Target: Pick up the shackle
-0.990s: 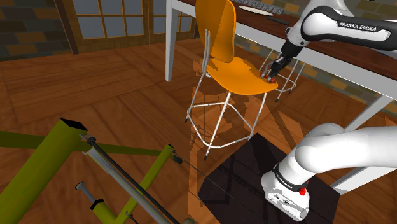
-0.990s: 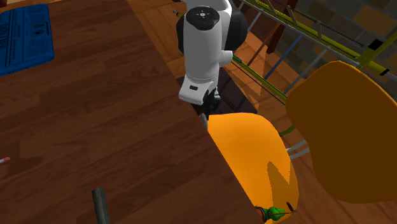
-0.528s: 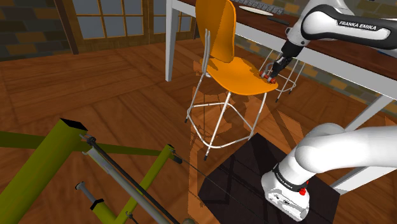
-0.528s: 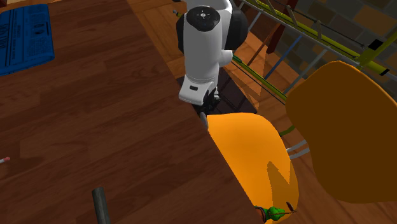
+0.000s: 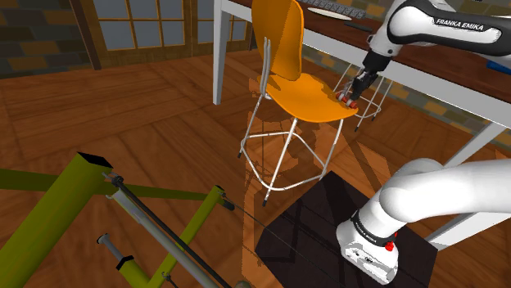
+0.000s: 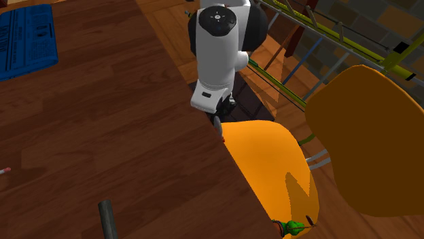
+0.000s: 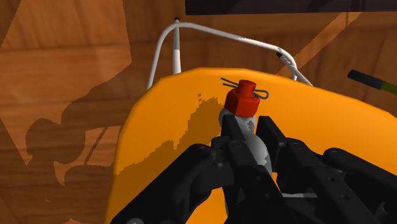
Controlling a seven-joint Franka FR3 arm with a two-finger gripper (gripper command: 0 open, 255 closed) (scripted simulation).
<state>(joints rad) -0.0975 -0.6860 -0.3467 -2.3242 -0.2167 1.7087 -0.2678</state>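
Shackle (image 7: 243, 105), one, seemingly gripped by hand (image 7: 249, 131) over one chair (image 7: 172, 133)

The shackle (image 7: 242, 100) is half hidden inside the pincer (image 7: 249, 129), with just its red-capped end showing.

A house room: plank floor (image 5: 139, 114), paned window (image 5: 135, 20), orange chair (image 5: 299, 86) at wooden table (image 6: 102, 136).

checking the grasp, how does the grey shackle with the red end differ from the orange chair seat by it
The grey, red-ended shackle is small; the orange chair seat is broad. The shackle is clasped between the fingers of the black gripper; the seat rests on thin white legs. Both look smooth.
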